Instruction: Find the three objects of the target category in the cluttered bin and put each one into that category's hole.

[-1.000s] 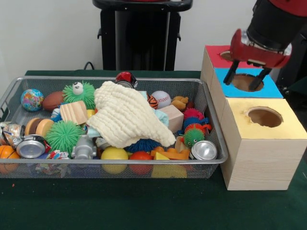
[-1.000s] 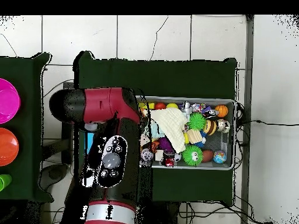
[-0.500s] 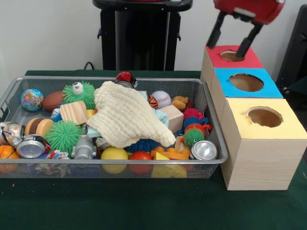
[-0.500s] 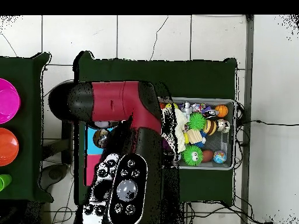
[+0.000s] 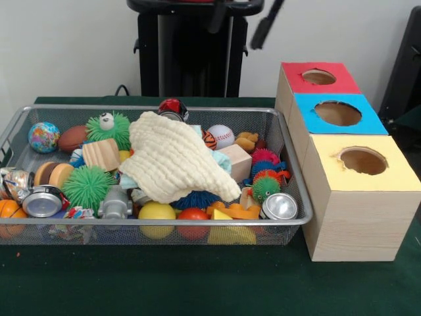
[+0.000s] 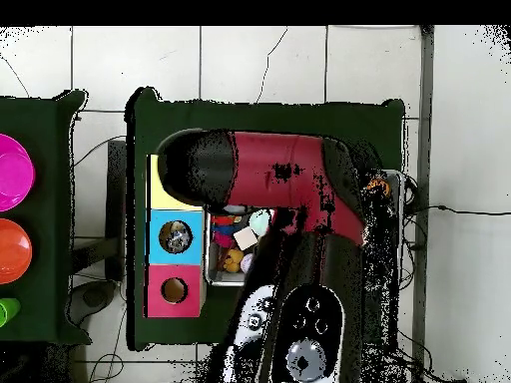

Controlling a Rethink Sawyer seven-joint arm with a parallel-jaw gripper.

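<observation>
Dark green table (image 5: 197,283), plain white wall behind. On the left, the wire bin (image 5: 13,131) is packed with balls, spiky toys, cans and wood blocks. A cream cloth (image 5: 174,164) is draped over the middle and hides whatever sits under it. Only the gripper (image 5: 237,33) tips show at the top edge, high over the bin's back side, spread wide with nothing between them. On the right sit the red box (image 5: 293,82), blue box (image 5: 309,122) and yellow box (image 5: 395,174), whose holes show tan wood inside. Which category is wanted can't be told, and how many are in can't either. Looks like the digging is mostly ahead.
</observation>
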